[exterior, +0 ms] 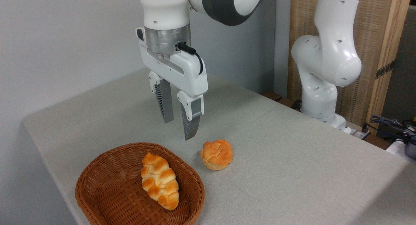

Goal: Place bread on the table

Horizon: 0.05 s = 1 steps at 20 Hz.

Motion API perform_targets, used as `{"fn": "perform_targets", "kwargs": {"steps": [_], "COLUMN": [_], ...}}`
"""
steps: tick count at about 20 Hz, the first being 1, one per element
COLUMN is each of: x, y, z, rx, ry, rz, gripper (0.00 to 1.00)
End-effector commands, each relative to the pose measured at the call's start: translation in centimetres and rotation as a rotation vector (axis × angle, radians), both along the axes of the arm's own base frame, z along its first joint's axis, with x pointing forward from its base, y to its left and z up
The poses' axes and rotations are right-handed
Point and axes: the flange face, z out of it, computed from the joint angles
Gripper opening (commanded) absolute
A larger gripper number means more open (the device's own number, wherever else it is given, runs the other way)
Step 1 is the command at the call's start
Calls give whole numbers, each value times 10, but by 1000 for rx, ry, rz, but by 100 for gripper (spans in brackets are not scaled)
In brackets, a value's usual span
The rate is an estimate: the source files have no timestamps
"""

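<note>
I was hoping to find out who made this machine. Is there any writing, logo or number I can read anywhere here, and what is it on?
None can be read.
The white arm and its hand: no lettering or logo shows.
The bun, the wicker basket and the table: no labels.

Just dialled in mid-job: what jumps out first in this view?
The white arm's pincer hangs open above the table, holding nothing. Just below and right of it, the round knotted bun sits on the table, outside the wicker basket. The basket at the front left holds a longer braided roll.
</note>
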Motion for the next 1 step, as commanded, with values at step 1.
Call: {"fn": "perform_targets", "kwargs": {"steps": [1], "x": [6], "y": [16], "z": [13], "rx": [13], "ry": [-43], "rz": [21], "gripper": [100]}}
